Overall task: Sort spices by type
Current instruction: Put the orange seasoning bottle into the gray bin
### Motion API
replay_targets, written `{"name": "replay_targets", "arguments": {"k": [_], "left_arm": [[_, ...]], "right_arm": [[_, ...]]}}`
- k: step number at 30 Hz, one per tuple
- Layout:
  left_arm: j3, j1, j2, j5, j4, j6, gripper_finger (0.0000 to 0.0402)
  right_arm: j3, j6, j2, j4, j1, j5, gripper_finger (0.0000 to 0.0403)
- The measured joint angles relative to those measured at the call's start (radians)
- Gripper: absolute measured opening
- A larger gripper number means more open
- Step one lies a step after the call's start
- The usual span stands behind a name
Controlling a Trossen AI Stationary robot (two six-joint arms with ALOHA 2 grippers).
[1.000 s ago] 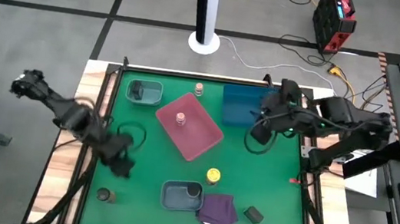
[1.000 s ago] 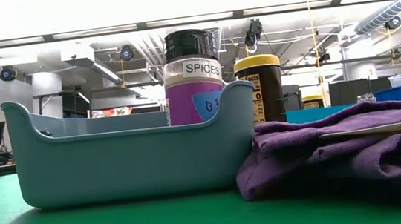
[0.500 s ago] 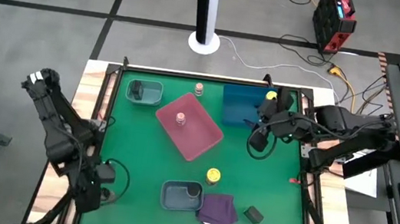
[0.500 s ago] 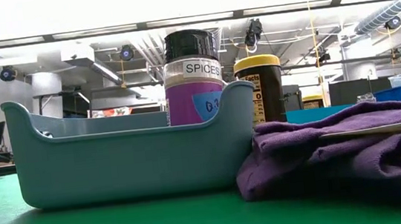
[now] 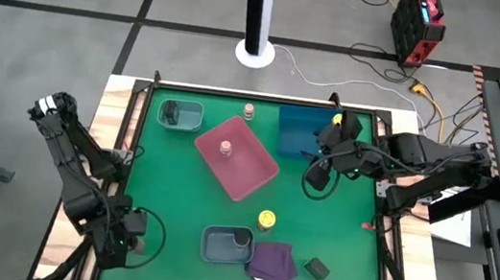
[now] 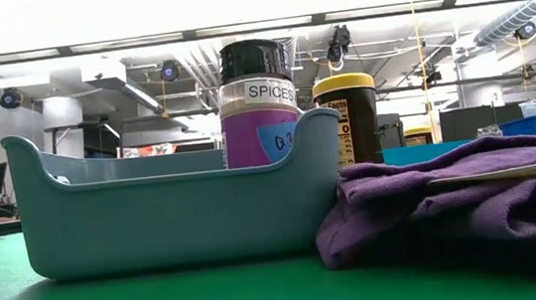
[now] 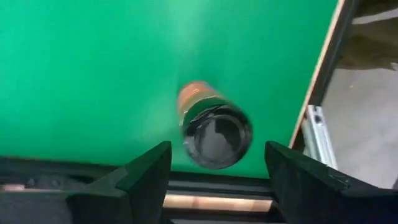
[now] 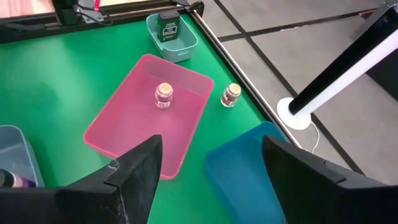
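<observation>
My left gripper (image 5: 126, 233) (image 7: 217, 152) hangs open over the table's near left corner. A dark-lidded jar (image 7: 214, 127) with an orange label stands upright on the mat below, between the two fingers and clear of both. My right gripper (image 5: 316, 176) (image 8: 211, 146) is open and empty above the mat, beside the blue tray (image 5: 301, 132). A yellow jar (image 5: 337, 120) stands at that tray's far right corner. Another yellow jar (image 5: 265, 220) stands on the mat. One pale pink jar (image 8: 163, 95) stands in the pink tray (image 5: 250, 174), another (image 8: 231, 94) on the mat beyond it.
A teal tray (image 5: 182, 121) at the far left holds a dark jar (image 8: 168, 28). The grey tray (image 6: 155, 217) near the front holds a black-lidded purple jar (image 6: 258, 106). A purple cloth (image 5: 273, 262) lies beside it, with a dark object (image 5: 316, 267) to its right. The table's wooden rim (image 7: 317, 74) runs close to the left gripper.
My left arm has swung from the middle of the left side toward the near left corner and now stands over the dark jar there. My right gripper has drawn a little away from the blue tray's far right corner, uncovering the yellow jar there.
</observation>
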Motion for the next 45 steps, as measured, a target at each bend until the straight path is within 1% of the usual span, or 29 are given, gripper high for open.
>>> {"name": "replay_targets", "arguments": {"k": [3, 7, 10, 13, 20, 24, 26, 27, 32, 35, 38, 42, 45], "left_arm": [[0.0, -0.001, -0.01, 0.025, 0.005, 0.006, 0.0242], [0.0, -0.002, -0.03, 0.024, 0.012, 0.025, 0.0243], [0.0, -0.002, -0.041, 0.019, 0.014, 0.027, 0.0252], [0.0, -0.002, -0.046, 0.018, 0.025, 0.04, 0.0277], [0.0, -0.002, -0.035, 0.016, 0.033, 0.05, 0.0368], [0.0, -0.001, -0.019, 0.013, 0.063, 0.044, 0.0394], [0.0, -0.001, -0.005, -0.018, 0.072, 0.029, 0.0398], [0.0, -0.001, 0.006, -0.017, 0.07, 0.028, 0.0399], [0.0, -0.003, 0.062, 0.046, 0.068, 0.067, 0.0398], [0.0, -0.006, 0.084, 0.047, 0.068, 0.08, 0.0398], [0.0, -0.006, 0.105, 0.037, 0.05, 0.094, 0.0398], [0.0, -0.007, 0.123, -0.003, 0.027, 0.125, 0.0397], [-0.014, -0.006, 0.131, -0.022, 0.027, 0.14, 0.0384]], "right_arm": [[0.0, 0.006, 0.0, 0.0, -0.002, 0.0, 0.0269], [0.0, 0.007, 0.0, 0.002, -0.012, 0.0, 0.0265], [0.0, 0.008, 0.001, 0.002, -0.017, 0.001, 0.0259], [0.0, 0.008, 0.001, 0.008, -0.017, 0.001, 0.0259], [0.0, 0.021, 0.001, 0.017, -0.017, 0.001, 0.0271], [0.0, 0.031, 0.001, 0.017, -0.017, 0.004, 0.0269], [-0.001, 0.032, 0.001, 0.016, -0.017, 0.009, 0.0265], [-0.001, 0.033, 0.001, 0.017, -0.017, 0.009, 0.0263], [-0.002, 0.034, 0.001, 0.017, -0.017, 0.009, 0.0259], [-0.002, 0.034, 0.001, 0.016, -0.017, 0.01, 0.0264], [-0.002, 0.036, 0.001, 0.017, -0.017, 0.011, 0.027], [-0.002, 0.043, 0.001, 0.017, -0.017, 0.011, 0.0274], [-0.002, 0.043, 0.001, 0.017, -0.017, 0.011, 0.0271]]}}
